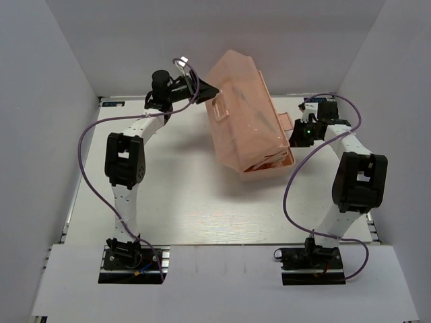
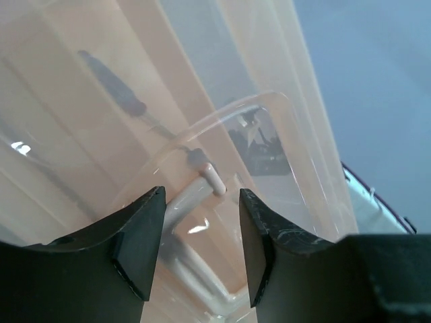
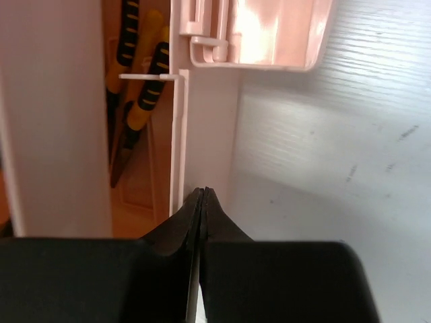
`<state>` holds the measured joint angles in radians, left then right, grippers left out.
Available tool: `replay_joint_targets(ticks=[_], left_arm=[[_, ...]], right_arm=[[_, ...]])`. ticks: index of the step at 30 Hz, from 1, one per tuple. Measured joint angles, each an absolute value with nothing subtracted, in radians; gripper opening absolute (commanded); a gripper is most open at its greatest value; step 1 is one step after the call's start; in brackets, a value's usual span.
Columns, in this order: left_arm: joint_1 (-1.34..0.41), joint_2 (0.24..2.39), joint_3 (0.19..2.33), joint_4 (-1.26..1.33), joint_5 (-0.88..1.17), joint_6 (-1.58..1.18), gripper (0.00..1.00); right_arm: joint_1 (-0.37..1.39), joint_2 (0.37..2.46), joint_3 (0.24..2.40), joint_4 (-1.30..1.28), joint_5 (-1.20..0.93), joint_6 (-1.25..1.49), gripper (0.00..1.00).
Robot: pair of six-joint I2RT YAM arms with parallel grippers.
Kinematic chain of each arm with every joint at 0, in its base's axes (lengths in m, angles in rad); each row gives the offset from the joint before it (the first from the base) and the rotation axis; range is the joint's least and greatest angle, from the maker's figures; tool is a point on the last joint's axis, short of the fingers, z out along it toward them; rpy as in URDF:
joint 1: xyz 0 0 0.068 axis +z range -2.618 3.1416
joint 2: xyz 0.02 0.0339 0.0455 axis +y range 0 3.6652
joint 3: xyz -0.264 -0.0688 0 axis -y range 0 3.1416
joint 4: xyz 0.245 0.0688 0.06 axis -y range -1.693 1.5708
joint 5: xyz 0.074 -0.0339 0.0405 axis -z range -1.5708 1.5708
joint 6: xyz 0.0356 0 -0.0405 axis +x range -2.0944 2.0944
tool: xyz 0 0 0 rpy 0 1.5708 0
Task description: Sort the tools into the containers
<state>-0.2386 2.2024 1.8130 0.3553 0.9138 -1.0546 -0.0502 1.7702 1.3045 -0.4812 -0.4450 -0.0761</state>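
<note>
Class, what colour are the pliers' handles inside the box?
Pliers: yellow and black; best in right wrist view.

salmon toolbox blocking the far centre, open table in front, walls either side

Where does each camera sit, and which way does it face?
Top external: above, behind the bases; looks down on table, toolbox, left arm, right arm.
Left wrist: on left arm; faces toolbox's translucent side; open left claw shows.
Right wrist: on right arm; faces toolbox edge, pliers inside; shut right claw shows.
All share the toolbox.
</note>
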Motion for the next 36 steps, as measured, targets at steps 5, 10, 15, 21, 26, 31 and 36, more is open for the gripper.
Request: replay_joint_targets(ticks=[5,10,15,21,26,31,36], left_arm=[[-0.257,2.199,1.813,0.384,0.963,-1.054,0.60],[-0.266,2.136,1.776,0.347,0.987,-1.011,0.60],[-0.255,1.954,1.707,0.187,0.922,-0.841,0.60],[-0.242,1.591,1.448,0.022,0.691,-0.624,0.68],[-0.244,1.383,1.195,-0.039,0.547,-0.528,0.70],[-0.244,1.388,1.043,-0.107,0.470,-0.476,0.77],[-0.244,1.399,0.994,-0.160,0.442,-0.447,0.83]], right_arm=[[-0.048,1.772,1.304,-0.482,-0.521,-0.052,0.00],[-0.043,1.774,1.304,-0.489,-0.558,-0.035,0.00],[-0.044,1.774,1.283,-0.490,-0.566,-0.030,0.00],[-0.044,1.768,1.220,-0.484,-0.557,-0.029,0.00],[-0.043,1.720,1.138,-0.482,-0.562,-0.029,0.00],[-0.038,1.668,1.095,-0.495,-0.605,-0.030,0.00],[-0.024,1.657,1.090,-0.500,-0.659,-0.030,0.00]])
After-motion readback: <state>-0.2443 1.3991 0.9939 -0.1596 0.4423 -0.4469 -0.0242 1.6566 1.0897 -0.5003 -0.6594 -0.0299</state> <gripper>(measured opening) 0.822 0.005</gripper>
